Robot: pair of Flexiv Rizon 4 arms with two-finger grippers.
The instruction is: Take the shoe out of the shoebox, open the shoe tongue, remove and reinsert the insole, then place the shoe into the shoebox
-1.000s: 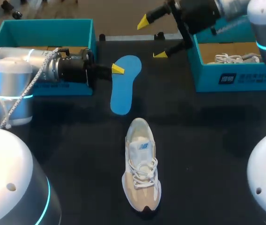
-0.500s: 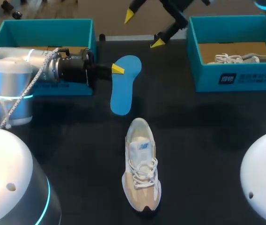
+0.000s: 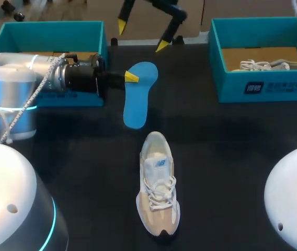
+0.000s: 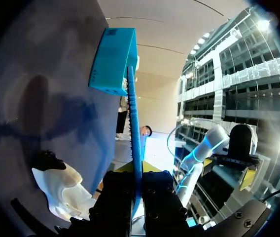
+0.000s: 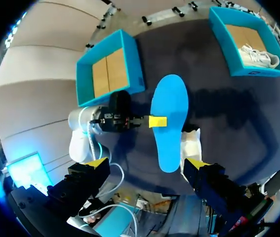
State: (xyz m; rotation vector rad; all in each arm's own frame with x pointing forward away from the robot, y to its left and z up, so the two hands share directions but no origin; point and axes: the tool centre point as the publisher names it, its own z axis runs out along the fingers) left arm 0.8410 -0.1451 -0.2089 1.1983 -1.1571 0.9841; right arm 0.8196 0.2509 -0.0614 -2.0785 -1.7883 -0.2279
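A blue insole [image 3: 137,97] hangs over the black table, behind the shoe. My left gripper [image 3: 131,77] is shut on its left edge near the wide end. In the left wrist view the insole [image 4: 134,138] shows edge-on, clamped in that gripper [image 4: 136,197]. The beige and white shoe [image 3: 159,183] lies on the table in front, with its toe toward me. My right gripper [image 3: 141,34] hovers open, high above the far end of the insole. Its view looks down on the insole [image 5: 169,123], which hides part of the shoe [image 5: 192,145], with the right gripper [image 5: 145,165] holding nothing.
A teal shoebox [image 3: 54,23] stands at the back left, behind my left arm. A second teal shoebox [image 3: 253,86] at the back right holds another white shoe [image 3: 266,65]. Bare black table lies on both sides of the shoe.
My right arm has swung left from over the right shoebox to above the insole's far end, still open. The left arm, insole and shoe have not moved.
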